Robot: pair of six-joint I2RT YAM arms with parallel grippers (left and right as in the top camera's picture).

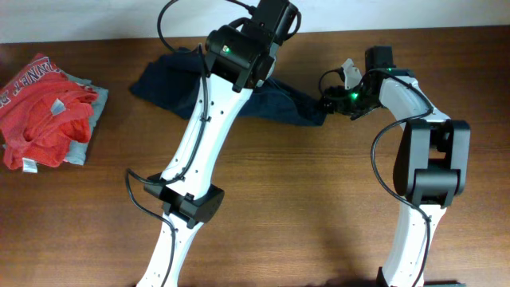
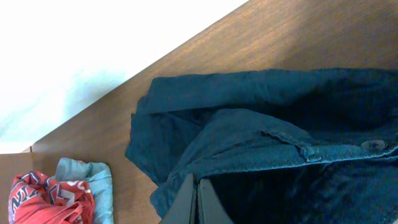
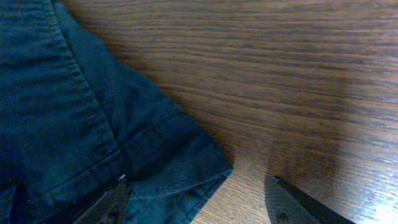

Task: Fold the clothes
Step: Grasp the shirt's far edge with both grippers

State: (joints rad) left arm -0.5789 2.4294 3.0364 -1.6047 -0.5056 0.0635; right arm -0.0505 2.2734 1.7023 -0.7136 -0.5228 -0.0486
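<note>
Trouble brewing: dark navy-blue soft fabric garment [image 1: 163, 80] bunched along the far edge of the worktop [image 1: 303, 199]; left claw [image 2: 197, 186] shut over it, right claw [image 3: 199, 202] gaping around its hem corner [image 3: 217, 165]. A shallow bite could slip off.

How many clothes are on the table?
3. A dark navy garment lies crumpled at the far middle. A red printed garment sits bunched at the left, on top of a light grey garment. More could be hidden in that pile.
</note>
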